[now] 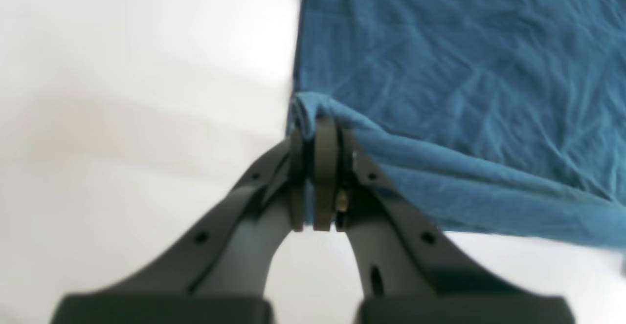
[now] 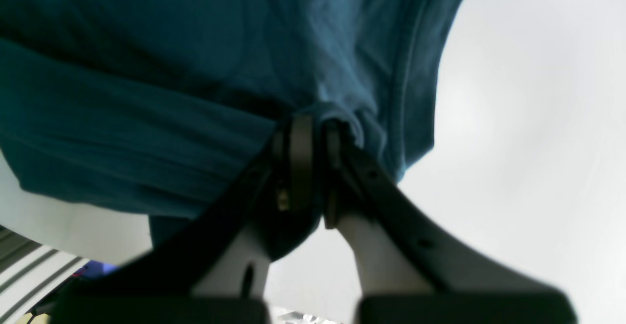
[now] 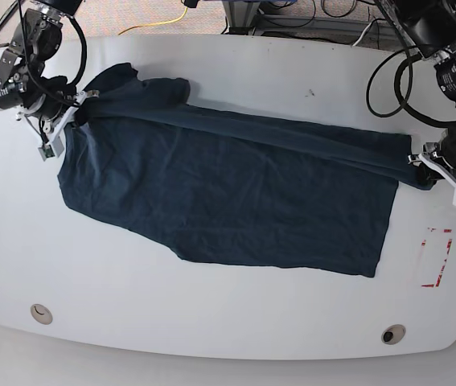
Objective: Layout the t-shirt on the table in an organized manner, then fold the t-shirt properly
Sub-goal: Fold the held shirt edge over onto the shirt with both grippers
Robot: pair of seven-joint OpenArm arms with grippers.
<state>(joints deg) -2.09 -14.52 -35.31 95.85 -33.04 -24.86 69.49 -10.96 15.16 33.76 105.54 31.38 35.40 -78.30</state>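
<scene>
The dark navy-teal t-shirt (image 3: 228, 193) lies spread across the white table (image 3: 211, 314), its far long edge lifted into a taut fold. My left gripper (image 1: 315, 133) is shut on the t-shirt (image 1: 464, 70), pinching a bunched corner of its hem end; in the base view it (image 3: 421, 165) sits at the right. My right gripper (image 2: 313, 128) is shut on the t-shirt (image 2: 171, 70) near the shoulder and sleeve; in the base view it (image 3: 79, 108) is at the far left. One sleeve (image 3: 119, 80) lies toward the table's back.
A red dashed rectangle (image 3: 437, 257) marks the table near the right edge. Two round grommet holes (image 3: 41, 314) (image 3: 392, 333) sit near the front edge. Cables (image 3: 388, 72) hang at the back right.
</scene>
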